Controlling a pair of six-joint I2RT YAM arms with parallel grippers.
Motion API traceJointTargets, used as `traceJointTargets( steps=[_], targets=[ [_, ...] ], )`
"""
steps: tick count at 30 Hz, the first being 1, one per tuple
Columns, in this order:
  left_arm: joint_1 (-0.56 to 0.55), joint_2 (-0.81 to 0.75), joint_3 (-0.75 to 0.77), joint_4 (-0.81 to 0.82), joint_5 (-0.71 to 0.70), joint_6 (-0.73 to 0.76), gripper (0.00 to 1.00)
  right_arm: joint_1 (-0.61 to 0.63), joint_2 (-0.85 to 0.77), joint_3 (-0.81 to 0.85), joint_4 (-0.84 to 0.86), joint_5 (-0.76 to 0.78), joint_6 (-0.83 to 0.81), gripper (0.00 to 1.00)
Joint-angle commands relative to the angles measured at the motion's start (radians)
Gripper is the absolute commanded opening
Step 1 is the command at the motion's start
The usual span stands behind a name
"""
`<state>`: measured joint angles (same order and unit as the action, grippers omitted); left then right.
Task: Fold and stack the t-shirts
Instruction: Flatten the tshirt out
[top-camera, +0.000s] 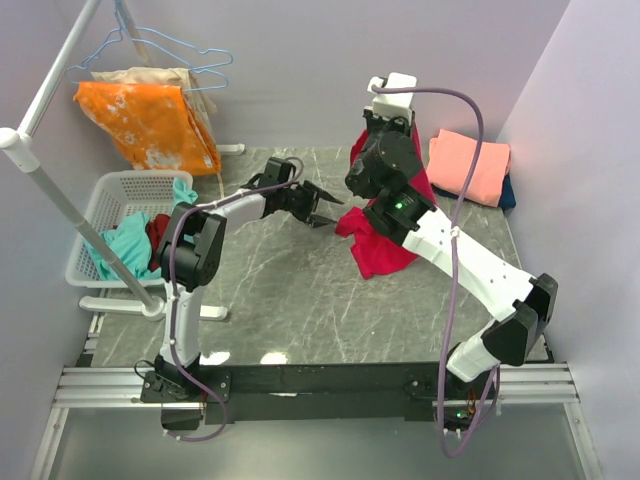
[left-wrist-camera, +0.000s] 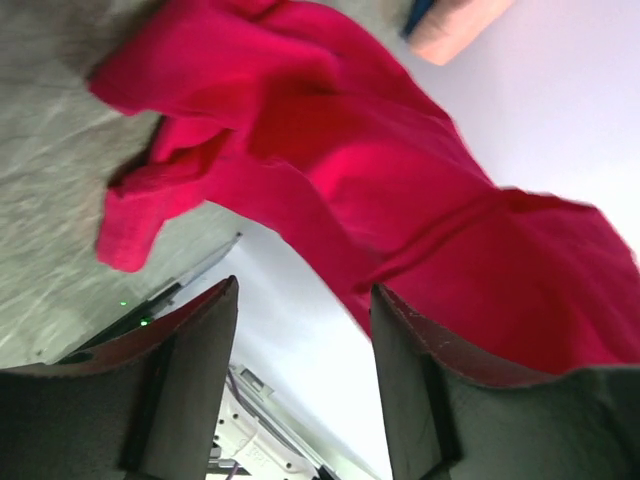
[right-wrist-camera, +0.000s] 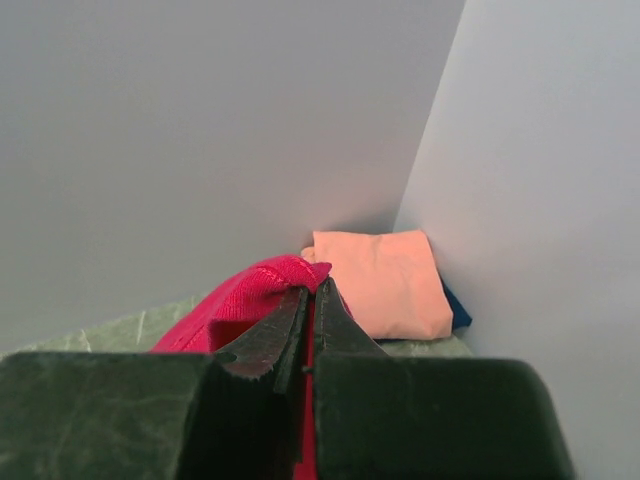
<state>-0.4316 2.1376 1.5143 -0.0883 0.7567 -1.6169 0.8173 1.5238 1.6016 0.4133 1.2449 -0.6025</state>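
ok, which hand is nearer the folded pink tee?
Right. The right hand, pinching the red tee, sits left of the pink tee; the left hand is open farther left, beyond the red tee.

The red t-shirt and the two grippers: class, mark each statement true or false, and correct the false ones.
1. The right gripper is shut on the red t-shirt. True.
2. The left gripper grips the red t-shirt. False: its jaws stand open, holding nothing.
3. The pink t-shirt lies folded on the dark blue t-shirt. True.
4. The red t-shirt is folded on that stack. False: it hangs bunched from the right gripper.
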Motion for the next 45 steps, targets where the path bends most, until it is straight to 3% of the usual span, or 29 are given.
traceJointTargets(
  steps=[1, 9, 14, 17, 26, 33, 38, 41, 42, 45],
  targets=[
    [-0.019, 0.051, 0.092, -0.180, -0.045, 0.097, 0.59, -0.009, -0.067, 0.014, 0.032, 0.005, 0.093, 0.00],
    [-0.052, 0.171, 0.254, -0.393, -0.209, 0.276, 0.56, -0.010, -0.068, 0.009, -0.088, -0.021, 0.221, 0.00],
    [-0.070, 0.220, 0.382, -0.563, -0.494, 0.417, 0.55, -0.027, -0.089, -0.014, -0.180, -0.042, 0.323, 0.00],
    [-0.079, 0.222, 0.391, -0.550, -0.562, 0.439, 0.55, -0.046, -0.102, -0.017, -0.269, -0.068, 0.410, 0.00],
    [-0.122, 0.275, 0.486, -0.567, -0.658, 0.474, 0.54, -0.066, -0.119, -0.052, -0.309, -0.081, 0.444, 0.00],
    [-0.174, 0.340, 0.566, -0.609, -0.631, 0.584, 0.53, -0.093, -0.149, -0.118, -0.367, -0.039, 0.544, 0.00],
    [-0.191, 0.274, 0.442, -0.593, -0.723, 0.661, 0.50, -0.153, -0.152, -0.121, -0.542, -0.015, 0.726, 0.00],
    [-0.197, 0.275, 0.445, -0.623, -0.752, 0.690, 0.39, -0.190, -0.163, -0.126, -0.619, -0.033, 0.819, 0.00],
    [-0.203, 0.291, 0.455, -0.636, -0.754, 0.696, 0.23, -0.196, -0.163, -0.127, -0.631, -0.039, 0.836, 0.00],
    [-0.208, 0.312, 0.480, -0.650, -0.796, 0.710, 0.01, -0.201, -0.166, -0.124, -0.669, -0.058, 0.879, 0.00]
  ],
)
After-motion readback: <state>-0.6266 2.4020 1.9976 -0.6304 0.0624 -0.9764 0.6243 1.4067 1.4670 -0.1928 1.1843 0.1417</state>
